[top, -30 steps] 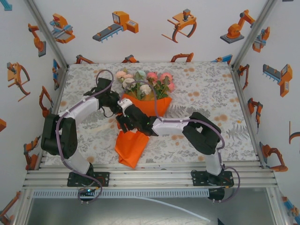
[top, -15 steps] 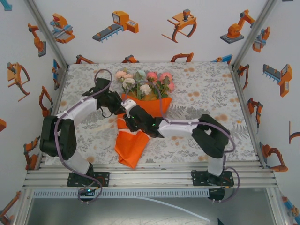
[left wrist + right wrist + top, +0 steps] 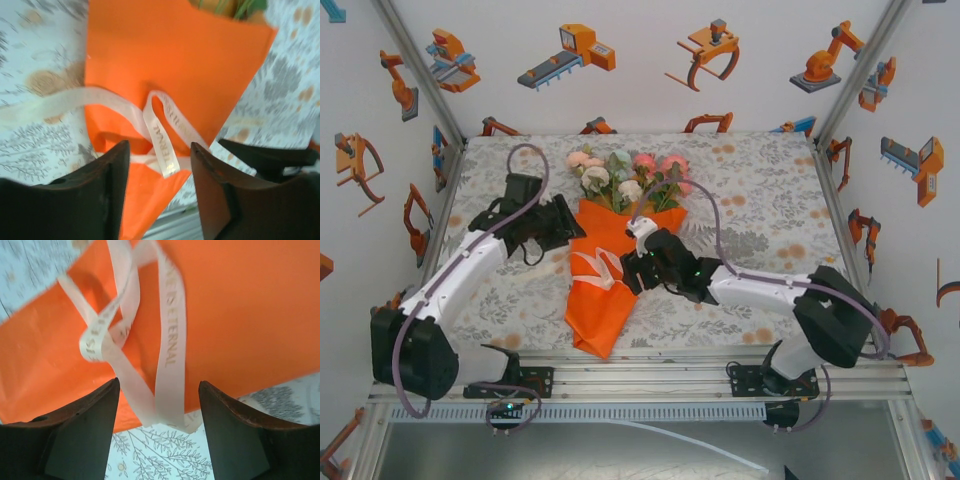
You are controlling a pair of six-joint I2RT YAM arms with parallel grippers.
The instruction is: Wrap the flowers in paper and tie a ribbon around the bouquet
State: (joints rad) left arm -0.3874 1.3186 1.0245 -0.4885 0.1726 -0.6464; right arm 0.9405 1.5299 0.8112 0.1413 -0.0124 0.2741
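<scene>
The bouquet (image 3: 612,262) lies in the middle of the table: an orange paper (image 3: 175,65) cone with its narrow end toward me and the flowers (image 3: 625,175) at the far, wide end. The cream ribbon (image 3: 592,266) crosses the cone's waist in a loose knot (image 3: 95,342) with looped tails (image 3: 161,137). My left gripper (image 3: 572,228) is open at the cone's left side, and a ribbon tail lies on the cone beyond its fingers (image 3: 107,195). My right gripper (image 3: 626,268) is open at the cone's right side, with two ribbon strands (image 3: 170,355) lying loose between its fingers (image 3: 87,432).
The leaf-print tablecloth (image 3: 760,200) lies bare to the right of the bouquet and behind it. White walls with robot stickers close in three sides. The metal rail (image 3: 640,378) runs along the near edge. My right gripper's dark finger (image 3: 270,156) shows in the left wrist view.
The left gripper has opened and let go of the ribbon, drawing back a little to the left. The right arm has swung right, bringing its gripper from the cone's left side to its right.
</scene>
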